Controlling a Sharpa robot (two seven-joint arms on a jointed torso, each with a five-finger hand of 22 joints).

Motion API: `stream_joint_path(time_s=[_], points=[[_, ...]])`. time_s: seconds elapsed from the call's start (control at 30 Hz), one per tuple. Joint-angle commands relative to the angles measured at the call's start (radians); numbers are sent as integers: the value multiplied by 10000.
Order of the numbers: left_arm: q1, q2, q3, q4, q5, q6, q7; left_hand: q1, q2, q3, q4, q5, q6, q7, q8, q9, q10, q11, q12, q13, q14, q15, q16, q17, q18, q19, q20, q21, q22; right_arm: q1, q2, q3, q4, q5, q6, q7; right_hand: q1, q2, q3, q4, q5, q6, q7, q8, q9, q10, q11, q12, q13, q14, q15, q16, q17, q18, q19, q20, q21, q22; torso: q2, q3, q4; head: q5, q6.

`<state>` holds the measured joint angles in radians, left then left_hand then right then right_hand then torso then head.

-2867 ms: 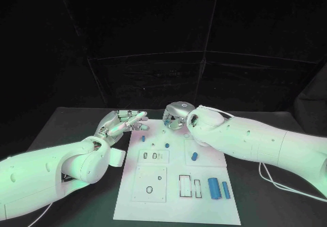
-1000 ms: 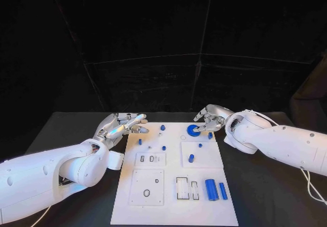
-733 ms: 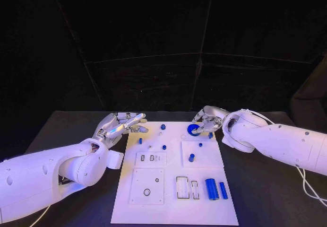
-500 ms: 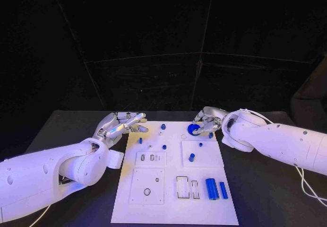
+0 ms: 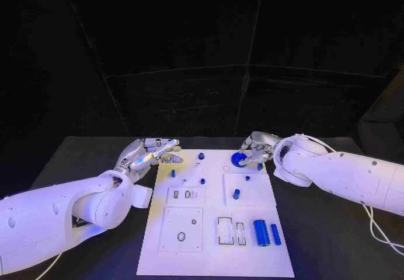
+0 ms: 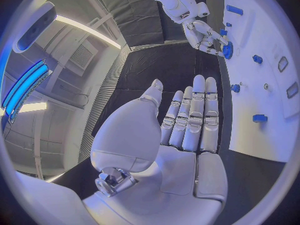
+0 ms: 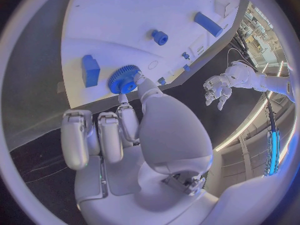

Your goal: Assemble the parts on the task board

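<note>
Right hand (image 5: pixel 255 149): we've got it at the far right corner of the task board (image 5: pixel 215 256), fingers pinched on a blue gear (image 5: pixel 238 158). In the right wrist view the thumb and a fingertip (image 7: pixel 139 79) sit right on the gear (image 7: pixel 124 78), with the other fingers curled back.

Left hand (image 5: pixel 152 154): hovering just off the board's far left edge, holding nothing. The left wrist view shows the fingers (image 6: pixel 195 116) laid out straight and side by side, thumb apart, so it's open.

Gear: up at the board's far edge, just beside a small blue block (image 7: pixel 90 70). We can't tell whether it's resting on the board or lifted a bit.

Board recesses: two rectangular slots (image 5: pixel 232 231) near the front edge look unfilled, and an oval hole (image 5: pixel 182 237) sits in the front left panel.

Loose parts: two blue cylinders (image 5: pixel 267 233) lie side by side near the front right, just beside the slots. A small blue piece (image 5: pixel 236 193) sits on the right middle panel, and a few little blue pegs (image 5: pixel 201 156) are scattered toward the far edge.

Table (image 5: pixel 76 157): black, carrying the board in the middle.
</note>
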<state>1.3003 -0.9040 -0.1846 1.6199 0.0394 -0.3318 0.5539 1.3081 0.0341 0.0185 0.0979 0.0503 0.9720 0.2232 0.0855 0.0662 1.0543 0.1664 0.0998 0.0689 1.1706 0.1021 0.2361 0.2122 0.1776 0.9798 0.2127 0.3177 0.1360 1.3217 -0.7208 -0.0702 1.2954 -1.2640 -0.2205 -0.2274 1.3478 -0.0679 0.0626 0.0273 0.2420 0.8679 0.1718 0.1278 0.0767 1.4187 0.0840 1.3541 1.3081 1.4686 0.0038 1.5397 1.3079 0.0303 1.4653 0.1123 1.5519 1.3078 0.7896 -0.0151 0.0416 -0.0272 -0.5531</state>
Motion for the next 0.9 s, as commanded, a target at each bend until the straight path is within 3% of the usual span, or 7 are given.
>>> stream_joint_path(time_s=[0.03,0.33,0.9], points=[[13,3,6,8,-4,139,32,30,109,3,-63,17,36,47,-48,-1,-39,5,-43,-2,-20,48,-54,16,45,2,33,-36,-11,18,29,9,-9,-143,-77,-109,120,21,37,-29,33,-81,7,67,3,102,-5,83,261,841,72,37,1780,-198,729,94,41,2167,5,2,-4,3,1],[12,13,5,-2,-4,167,17,30,109,3,-63,17,36,47,-48,-1,-39,5,-43,-2,-20,48,-54,16,45,2,33,-36,-11,17,150,9,-93,-471,-170,-217,139,50,65,-46,35,-72,10,84,5,129,-4,130,314,846,76,46,1806,-203,747,99,50,2193,11,-3,8,-44,12],[11,15,4,-11,-4,255,-11,31,113,4,-75,17,42,45,-48,-1,-31,3,-43,-1,-18,46,-58,23,46,3,33,-38,-13,11,307,8,-212,-944,129,-273,332,173,271,-244,-12,51,-4,214,26,189,-16,265,489,849,71,55,1837,-221,798,102,76,2272,12,-2,-3,-36,-73]])
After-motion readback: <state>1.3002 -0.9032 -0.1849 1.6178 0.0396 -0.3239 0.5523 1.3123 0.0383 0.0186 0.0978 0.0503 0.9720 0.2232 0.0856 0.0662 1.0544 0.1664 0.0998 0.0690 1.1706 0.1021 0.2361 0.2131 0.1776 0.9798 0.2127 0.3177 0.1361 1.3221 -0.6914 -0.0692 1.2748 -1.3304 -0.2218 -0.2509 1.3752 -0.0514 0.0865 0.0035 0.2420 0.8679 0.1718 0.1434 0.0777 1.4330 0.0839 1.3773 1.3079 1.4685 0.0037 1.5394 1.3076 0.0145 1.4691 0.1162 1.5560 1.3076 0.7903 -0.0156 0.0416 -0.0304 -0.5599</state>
